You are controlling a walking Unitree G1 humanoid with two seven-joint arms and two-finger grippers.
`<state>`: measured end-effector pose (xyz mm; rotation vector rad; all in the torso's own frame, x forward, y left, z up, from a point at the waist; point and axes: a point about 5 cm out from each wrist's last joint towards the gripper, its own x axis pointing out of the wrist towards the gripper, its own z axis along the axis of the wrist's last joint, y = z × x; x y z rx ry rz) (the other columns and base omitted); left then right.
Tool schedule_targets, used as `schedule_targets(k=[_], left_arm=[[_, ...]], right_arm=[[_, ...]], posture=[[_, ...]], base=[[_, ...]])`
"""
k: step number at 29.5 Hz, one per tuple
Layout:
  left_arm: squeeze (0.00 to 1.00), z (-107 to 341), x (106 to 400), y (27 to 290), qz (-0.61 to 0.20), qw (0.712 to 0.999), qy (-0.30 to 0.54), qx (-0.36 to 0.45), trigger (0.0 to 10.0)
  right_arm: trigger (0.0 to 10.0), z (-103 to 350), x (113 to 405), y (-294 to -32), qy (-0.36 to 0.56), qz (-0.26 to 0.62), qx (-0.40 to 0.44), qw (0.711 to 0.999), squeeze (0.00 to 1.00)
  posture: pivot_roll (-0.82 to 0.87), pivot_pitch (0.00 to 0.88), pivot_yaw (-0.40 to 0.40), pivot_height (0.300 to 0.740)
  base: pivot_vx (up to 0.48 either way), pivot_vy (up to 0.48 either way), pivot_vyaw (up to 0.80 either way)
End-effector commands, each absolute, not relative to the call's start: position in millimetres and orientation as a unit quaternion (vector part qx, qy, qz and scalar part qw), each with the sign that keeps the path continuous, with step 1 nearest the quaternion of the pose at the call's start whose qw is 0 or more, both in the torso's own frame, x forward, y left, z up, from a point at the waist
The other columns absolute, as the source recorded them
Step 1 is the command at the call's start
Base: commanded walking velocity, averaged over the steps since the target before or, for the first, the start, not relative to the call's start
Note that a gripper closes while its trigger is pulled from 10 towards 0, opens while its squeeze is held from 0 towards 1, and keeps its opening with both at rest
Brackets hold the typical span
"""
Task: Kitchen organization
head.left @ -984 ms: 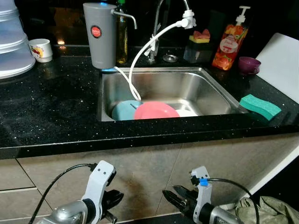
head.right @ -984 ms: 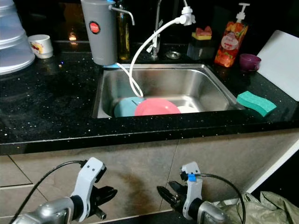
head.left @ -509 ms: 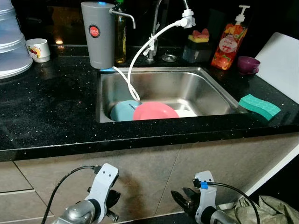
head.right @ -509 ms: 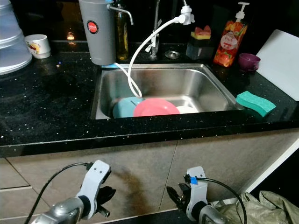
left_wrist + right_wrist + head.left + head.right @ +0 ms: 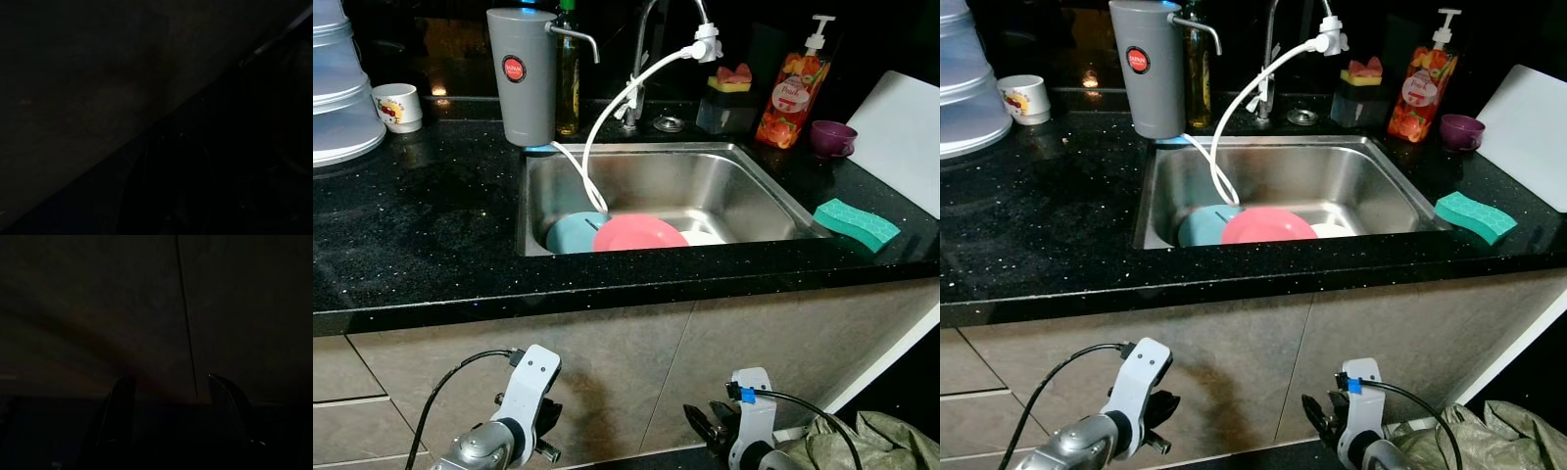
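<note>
Plates are what the tidying appears to turn on: a pink plate and a pale blue plate lie overlapped on the floor of the steel sink, the pink one uppermost, with a white item just beside them. A white hose is draped from the tap down into the basin, close to the blue plate. On the black desk a grey water filter is stood at the sink's left corner, a green sponge at its right, and a soap bottle and purple cup behind.

The left tool and the right tool are held low in front of the cabinet, well below the desk edge. In the right wrist view the two fingers are seen set apart; whether the left tool is apart or together cannot be told, its wrist view being too dark.

The step in hand is judged to be the approach. It would be done well if one arm were raised clear of the desk edge before being brought over the basin, the hose avoided, and the pink plate taken first by its exposed near rim, since a flat plate offers no other hold. Slipping on wet steel should be expected.
</note>
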<state>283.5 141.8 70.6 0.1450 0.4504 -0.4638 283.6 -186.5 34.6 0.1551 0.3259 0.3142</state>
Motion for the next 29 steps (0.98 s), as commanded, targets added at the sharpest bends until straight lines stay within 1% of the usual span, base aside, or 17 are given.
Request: schedule_targets(k=[1,3,5,7,8,13,17,19,23,27,29], left_arm=[[0.0,61.0,281.7,139.7,-0.233,0.941,0.233,0.077,10.0],[0.0,54.2,278.8,143.0,-0.221,0.941,0.244,0.072,10.0],[0.0,49.2,274.7,145.8,-0.213,0.942,0.252,0.065,10.0],[0.0,44.1,269.9,148.0,-0.211,0.941,0.258,0.06,10.0],[0.0,35.5,264.5,152.1,-0.203,0.939,0.268,0.066,10.0],[0.0,20.6,256.8,163.8,-0.178,0.939,0.288,0.056,10.0],[0.0,15.5,254.0,170.1,-0.161,0.943,0.284,0.056,10.0],[0.0,18.8,257.4,174.1,-0.151,0.949,0.271,0.059,10.0],[0.0,20.8,262.4,178.1,-0.147,0.951,0.261,0.07,10.0],[0.0,24.7,279.8,189.7,-0.128,0.956,0.249,0.091,10.0],[0.0,24.9,282.4,191.0,-0.125,0.956,0.249,0.093,10.0]], right_arm=[[10.0,28.8,278.0,-195.7,0.165,0.135,0.083,0.973,0.0],[10.0,24.8,272.7,-197.8,0.171,0.122,0.095,0.973,0.0],[10.0,24.1,268.9,-194.8,0.171,0.131,0.105,0.971,0.0],[10.0,21.2,265.4,-191.3,0.174,0.14,0.101,0.97,0.0],[10.0,15.3,262.0,-190.9,0.183,0.135,0.099,0.969,0.0],[10.0,11.1,261.0,-187.8,0.19,0.138,0.1,0.967,0.0],[10.0,7.1,256.9,-191.1,0.198,0.137,0.097,0.966,0.0],[10.0,2.5,253.6,-196.0,0.21,0.129,0.093,0.965,0.0],[10.0,-2.7,251.7,-199.0,0.223,0.123,0.083,0.964,0.0],[10.0,-2.1,254.4,-208.4,0.215,0.095,0.085,0.968,0.0],[10.0,-3.2,253.9,-209.5,0.215,0.089,0.087,0.969,0.0]], posture=[[0.08,0.168,-0.054,0.74],[0.09,0.172,-0.064,0.74],[0.09,0.179,-0.072,0.74],[0.08,0.168,-0.073,0.74],[0.08,0.176,-0.073,0.74],[0.08,0.181,-0.069,0.74],[0.08,0.168,-0.077,0.74],[0.08,0.181,-0.09,0.74],[0.08,0.179,-0.085,0.74],[0.07,0.149,-0.06,0.74],[0.07,0.143,-0.052,0.74]], base=[[0.0,0.0,0.0],[0.0,0.0,0.0],[0.0,0.0,0.0],[0.0,0.0,0.0],[0.0,0.0,0.0],[0.0,0.0,0.0],[0.0,0.0,0.0],[0.0,0.0,0.0],[0.0,0.0,0.0],[0.0,0.0,0.0],[0.0,0.0,0.0]])
